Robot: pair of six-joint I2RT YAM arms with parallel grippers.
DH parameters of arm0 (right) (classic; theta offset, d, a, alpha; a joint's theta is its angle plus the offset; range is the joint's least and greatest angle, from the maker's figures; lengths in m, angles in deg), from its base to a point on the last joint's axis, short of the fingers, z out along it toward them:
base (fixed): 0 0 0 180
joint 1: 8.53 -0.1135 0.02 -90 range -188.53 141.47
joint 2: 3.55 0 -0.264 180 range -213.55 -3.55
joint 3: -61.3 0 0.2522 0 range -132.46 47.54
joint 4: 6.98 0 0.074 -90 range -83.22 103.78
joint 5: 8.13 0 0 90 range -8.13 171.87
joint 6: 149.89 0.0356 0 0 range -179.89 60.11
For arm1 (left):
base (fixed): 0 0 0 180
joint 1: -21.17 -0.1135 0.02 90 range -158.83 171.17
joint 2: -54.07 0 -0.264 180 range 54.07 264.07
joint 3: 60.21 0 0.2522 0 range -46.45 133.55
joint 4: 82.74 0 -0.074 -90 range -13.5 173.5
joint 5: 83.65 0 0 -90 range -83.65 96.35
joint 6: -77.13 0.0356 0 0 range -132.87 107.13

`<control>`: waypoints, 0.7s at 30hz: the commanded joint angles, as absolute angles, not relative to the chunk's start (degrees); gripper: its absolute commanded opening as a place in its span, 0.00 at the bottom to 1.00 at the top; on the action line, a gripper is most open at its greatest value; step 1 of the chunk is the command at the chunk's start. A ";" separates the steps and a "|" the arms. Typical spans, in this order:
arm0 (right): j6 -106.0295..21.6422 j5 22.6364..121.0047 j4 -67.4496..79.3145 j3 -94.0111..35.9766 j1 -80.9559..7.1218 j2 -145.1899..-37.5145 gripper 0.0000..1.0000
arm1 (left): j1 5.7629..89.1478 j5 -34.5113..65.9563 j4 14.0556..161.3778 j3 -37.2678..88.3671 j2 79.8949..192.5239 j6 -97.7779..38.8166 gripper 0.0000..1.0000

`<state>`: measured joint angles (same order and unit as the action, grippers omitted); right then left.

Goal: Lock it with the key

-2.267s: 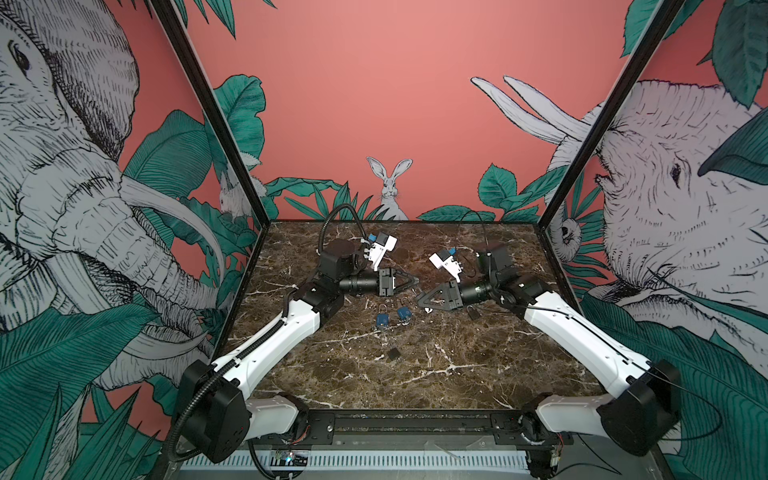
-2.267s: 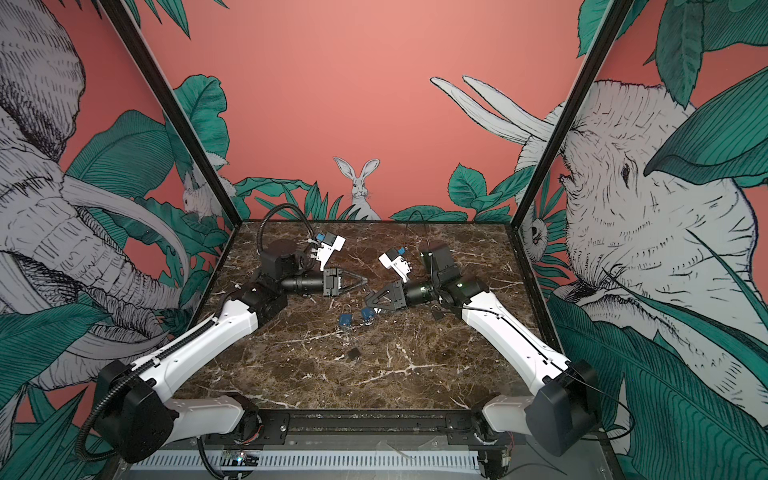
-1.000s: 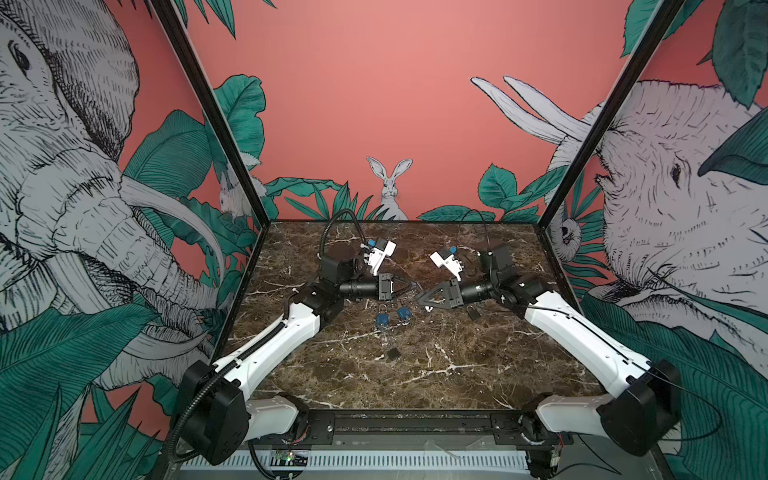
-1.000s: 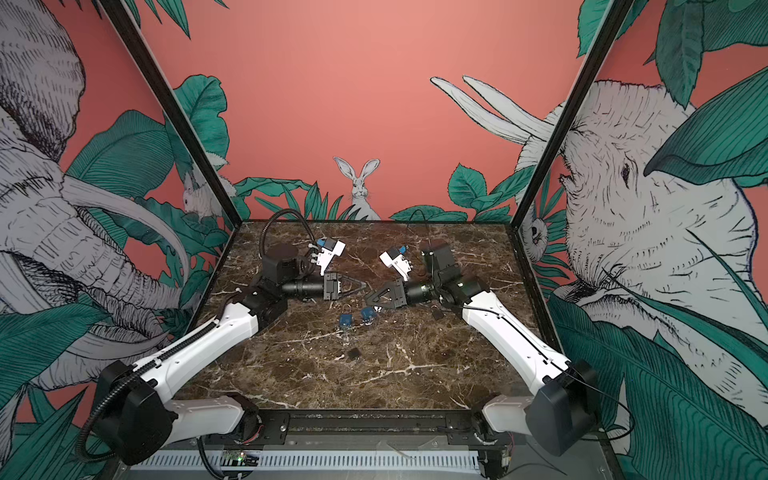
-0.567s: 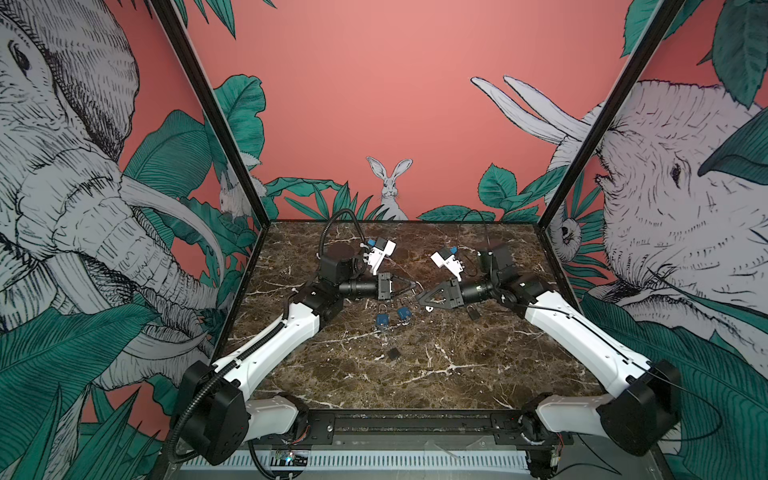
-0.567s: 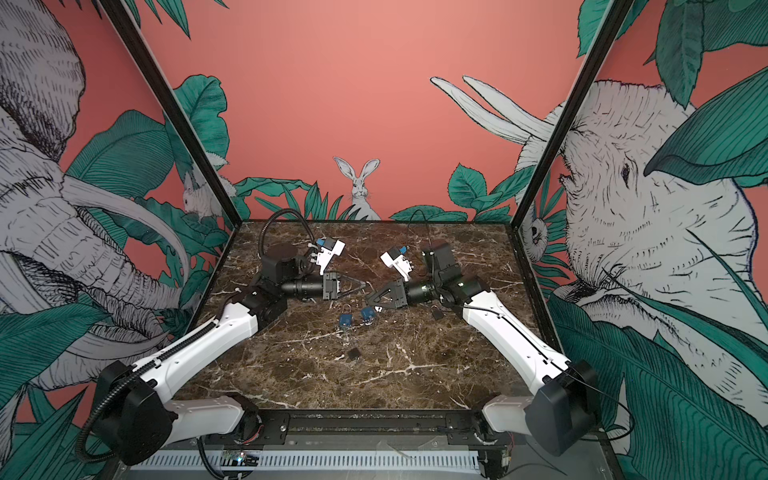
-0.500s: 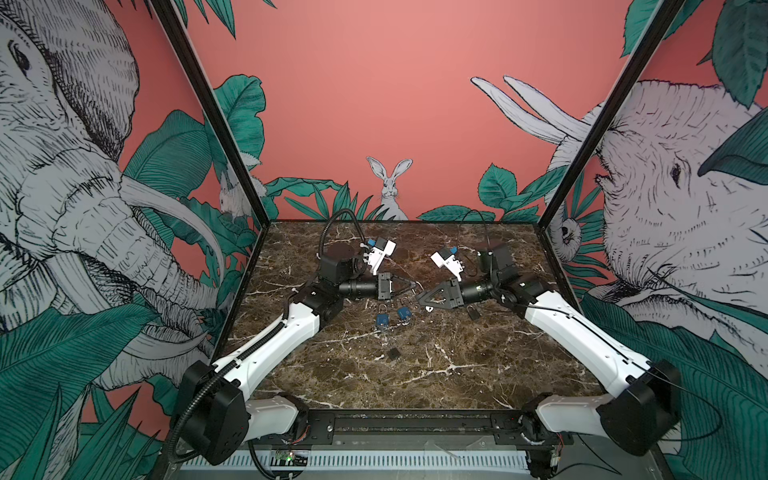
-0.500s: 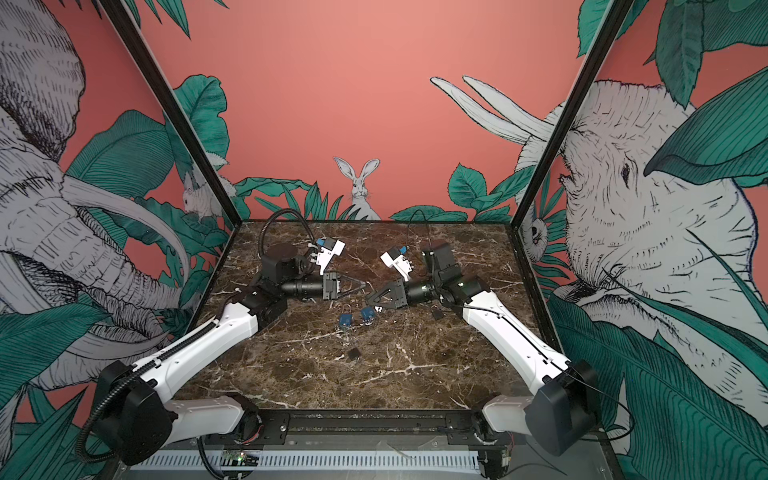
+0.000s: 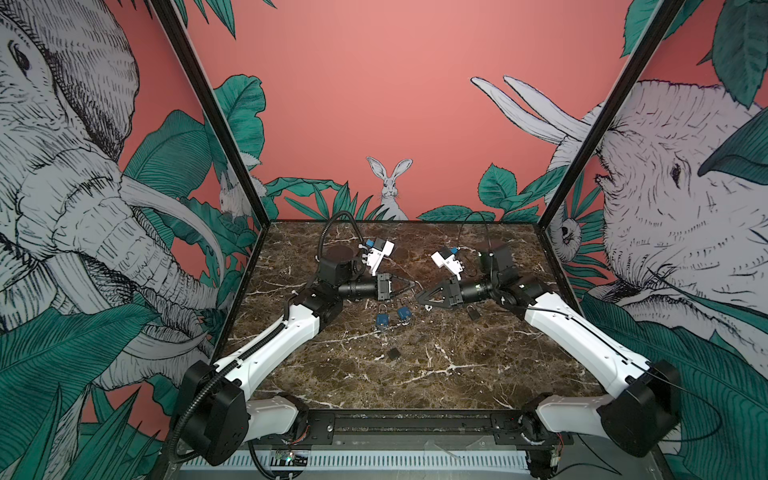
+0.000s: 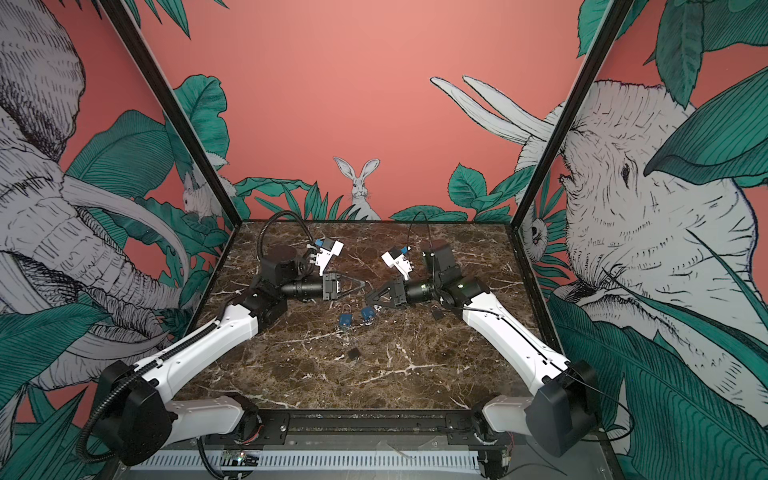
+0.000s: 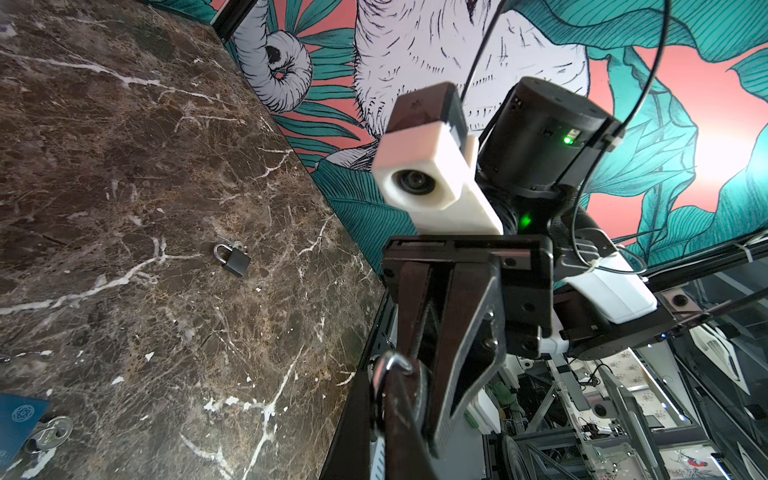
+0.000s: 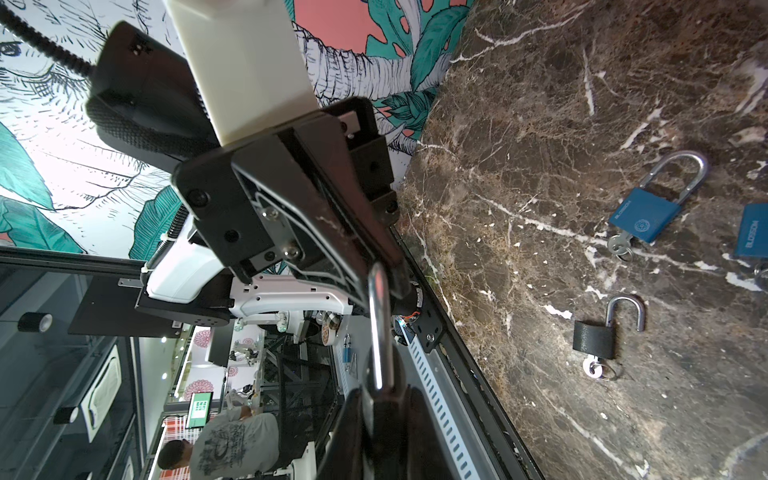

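Aloft, right gripper (image 9: 418, 296) clamping padlock (image 12: 379, 374), left gripper (image 9: 413, 285) pinched on its shackle (image 12: 376, 299)

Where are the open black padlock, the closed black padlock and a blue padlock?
open black padlock (image 12: 593, 338), right wrist view, on its body.
closed black padlock (image 11: 237, 262), left wrist view, on its body.
blue padlock (image 12: 642, 216), right wrist view, on its body.

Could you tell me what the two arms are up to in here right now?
Both arms meet mid-air over the marble table. The right gripper is shut on a padlock, its silver shackle pointing at the left gripper, which is shut with its tips at the shackle's top; whether it grips it is unclear. Two blue padlocks with keys, an open black padlock and a small closed padlock lie on the table.
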<state>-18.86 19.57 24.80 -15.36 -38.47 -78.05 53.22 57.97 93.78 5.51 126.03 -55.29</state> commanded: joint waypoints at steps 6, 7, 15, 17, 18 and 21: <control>-16.03 18.28 13.97 -16.28 -38.50 -74.56 0.00 | 53.60 58.03 92.30 1.35 124.72 -55.38 0.00; -16.08 18.71 13.91 -16.20 -38.55 -74.55 0.00 | 53.60 58.10 92.46 1.03 124.42 -55.75 0.00; -15.48 21.27 12.26 -15.44 -38.53 -75.07 0.00 | 54.70 58.29 93.04 -1.76 120.97 -58.13 0.00; -14.81 21.22 11.12 -15.17 -38.44 -75.42 0.00 | 55.54 58.14 92.99 -1.87 120.79 -58.49 0.00; -14.67 21.29 11.09 -15.29 -38.59 -75.60 0.00 | 55.99 58.03 93.15 -1.86 120.83 -58.59 0.00; -14.80 21.34 10.91 -15.42 -38.74 -76.05 0.00 | 57.30 57.58 93.55 -1.80 121.10 -59.10 0.00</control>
<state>-15.73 19.96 22.33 -14.31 -39.14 -77.20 54.33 54.71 97.56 0.25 121.33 -59.53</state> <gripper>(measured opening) 0.118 0.073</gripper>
